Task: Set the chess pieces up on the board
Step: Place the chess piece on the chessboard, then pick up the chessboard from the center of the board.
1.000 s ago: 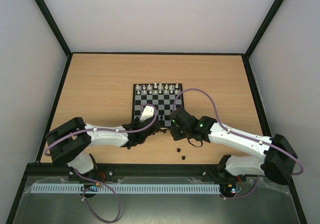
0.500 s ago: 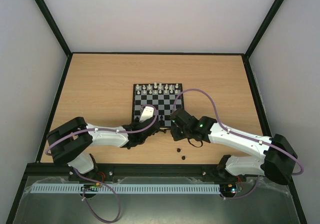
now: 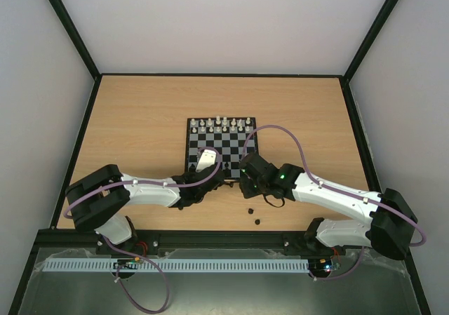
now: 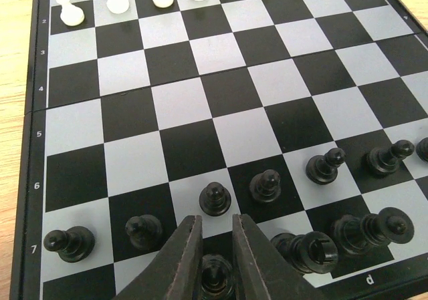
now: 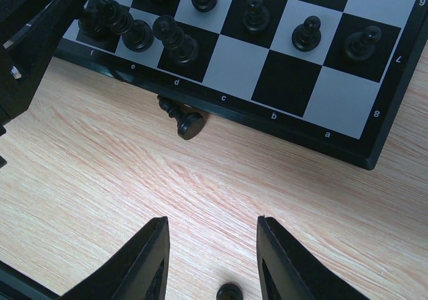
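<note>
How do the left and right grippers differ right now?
The left gripper is over the board, the right gripper over the table beside it. The left's jaws stand narrow around a black piece on the back row; the right's stand wide, holding nothing. Both have dark fingers.
</note>
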Motion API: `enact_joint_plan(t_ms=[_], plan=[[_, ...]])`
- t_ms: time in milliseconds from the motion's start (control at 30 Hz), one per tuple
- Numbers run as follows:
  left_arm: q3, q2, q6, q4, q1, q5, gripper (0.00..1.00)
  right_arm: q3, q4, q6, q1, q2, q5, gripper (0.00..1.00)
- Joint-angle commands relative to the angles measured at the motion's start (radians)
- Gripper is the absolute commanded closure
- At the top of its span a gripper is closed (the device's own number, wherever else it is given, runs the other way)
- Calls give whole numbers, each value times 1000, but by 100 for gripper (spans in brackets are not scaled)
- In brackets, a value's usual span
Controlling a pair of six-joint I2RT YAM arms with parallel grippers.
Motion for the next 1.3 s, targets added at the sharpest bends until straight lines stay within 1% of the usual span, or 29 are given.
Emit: enact_joint_plan(t_ms=[0,167,267,433,567,600,767,867,967,1100,1267], plan=[[-12,0,-6,30,7,2,84,-10,-17,-8,3,-16,-5,64],[-11,-5,-7,33,6,1,83,-11,-17,-8,4,-16,-5,64],[-9,-3,-8,28,6,-2,80,-11,-17,-8,4,-15,-6,64],[-12,-16,-13,19,7,-13,68,-11,-16,-8,4,-16,-5,63],[-12,-52,-16,2,6,-9,63,-11,-16,-8,3,-16,-6,61],[-13,-66,-17,-4,3,-9,61,-12,-16,-8,4,-16,-6,60],[-11,-148,-17,-45,-14,-31,45,-15,-6,-13,3,-21,-39,57],[-8,-205,-20,-75,-27,-39,41,-26,15,-17,4,-30,-63,51],[-8,-262,-34,-115,-36,-43,38,-46,57,-17,3,-16,-106,48],[-9,-349,-65,-190,-42,-44,31,-69,130,-19,3,42,-139,49],[-29,-475,-91,-273,-52,-41,18,-71,198,-26,3,128,-139,53]])
